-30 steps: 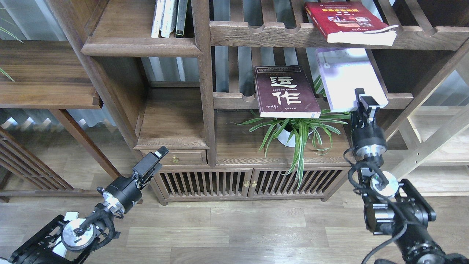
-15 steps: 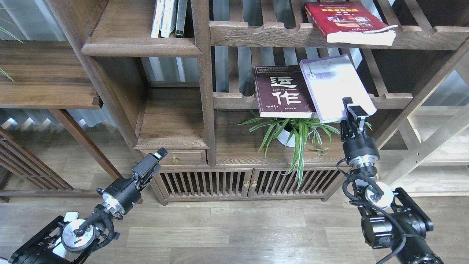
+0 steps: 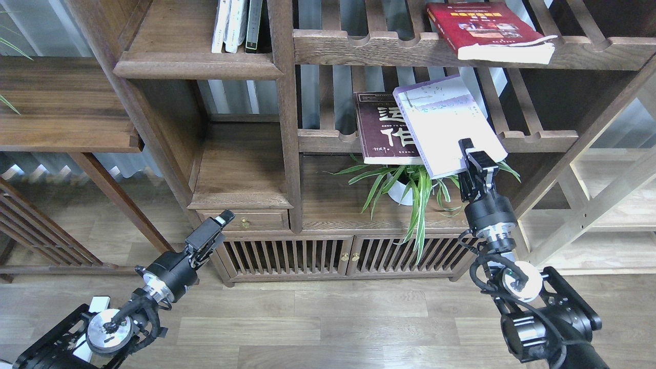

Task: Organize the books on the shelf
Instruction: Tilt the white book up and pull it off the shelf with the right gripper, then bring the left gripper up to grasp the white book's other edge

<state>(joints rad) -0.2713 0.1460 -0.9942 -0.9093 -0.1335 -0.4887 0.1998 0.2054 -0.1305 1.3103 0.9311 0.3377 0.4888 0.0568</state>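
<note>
The right gripper [image 3: 477, 160] is pinching the near edge of the pale lavender-white book [image 3: 445, 125], its fingers closed on the cover from above and below. It is holding the book clear of the slatted rack [image 3: 538, 138], tilted toward eleven o'clock, so that its far corner is overlapping the dark maroon book [image 3: 382, 128] lying at nine o'clock from the gripper. Gripping by the edge is probably leaving the book free to be turned upright for shelving. At twelve to one o'clock above it, the thick red book [image 3: 487, 31] is lying on the upper rack, overhanging the rail. Far off at ten o'clock, the shelf [image 3: 195, 64] with a solid board is already holding a few upright volumes [image 3: 237, 25], seemingly the destination. The left gripper [image 3: 218, 225] is hanging low at eight o'clock, holding nothing; whether its fingers are parted cannot be told.
</note>
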